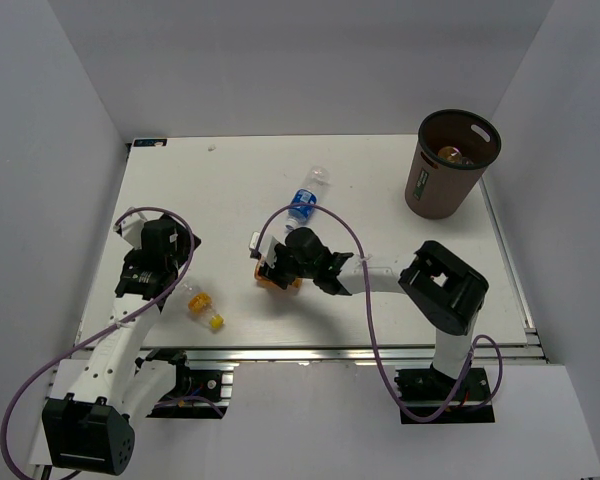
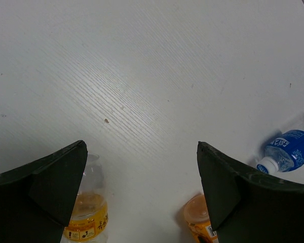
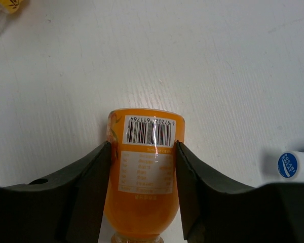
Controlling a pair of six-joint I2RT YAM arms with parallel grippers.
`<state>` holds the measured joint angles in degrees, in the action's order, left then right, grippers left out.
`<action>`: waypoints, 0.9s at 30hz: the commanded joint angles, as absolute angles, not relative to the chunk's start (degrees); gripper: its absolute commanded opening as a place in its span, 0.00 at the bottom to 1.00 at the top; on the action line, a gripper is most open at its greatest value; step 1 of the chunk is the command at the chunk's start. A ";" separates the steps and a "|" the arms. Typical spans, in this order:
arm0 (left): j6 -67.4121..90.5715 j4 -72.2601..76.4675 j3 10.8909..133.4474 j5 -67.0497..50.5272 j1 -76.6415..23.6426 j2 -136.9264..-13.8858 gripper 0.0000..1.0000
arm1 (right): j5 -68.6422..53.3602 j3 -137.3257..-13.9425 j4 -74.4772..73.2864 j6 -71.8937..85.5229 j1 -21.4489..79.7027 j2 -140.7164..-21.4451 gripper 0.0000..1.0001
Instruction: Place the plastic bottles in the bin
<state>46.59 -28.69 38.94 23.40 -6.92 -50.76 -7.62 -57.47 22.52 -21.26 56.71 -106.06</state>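
Bottles lie on a white table [image 1: 400, 230], seen from above. The orange bottle [image 3: 142, 212] lies on its side near the table's centre. The right gripper [image 3: 142, 147] pinches it across the body, one dark finger [image 3: 86, 192] pressed to each side of the barcode label. The bottle rests on the table surface.

At 1 o'clock from it, close by but not touching, lies the blue-label bottle [image 1: 303, 200], also on its side. The right wrist view shows its white cap [image 3: 293, 166] at 3 o'clock of the grip.

At 8 o'clock from the orange bottle, near the table's front edge, lies the yellow-cap bottle [image 1: 205, 308]. It is small and clear, with an orange label around it.

The left gripper [image 2: 142, 152] is at the table's 9 o'clock side with its jaws spread wide and nothing between them. In its wrist view the yellow-cap bottle shows beside the left finger, and the orange bottle and the blue-label bottle show beside the right one.

The bin [image 1: 438, 190], dark brown and round, stands upright at the table's 2 o'clock corner, well apart from both grippers. A slot handle shows near its rim. Something pale [image 1: 448, 155] lies inside it, too small to identify.
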 commanded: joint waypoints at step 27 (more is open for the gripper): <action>46.49 -26.28 38.94 22.76 -6.77 -51.24 0.98 | -14.24 -63.28 8.52 -29.96 52.03 -102.74 0.89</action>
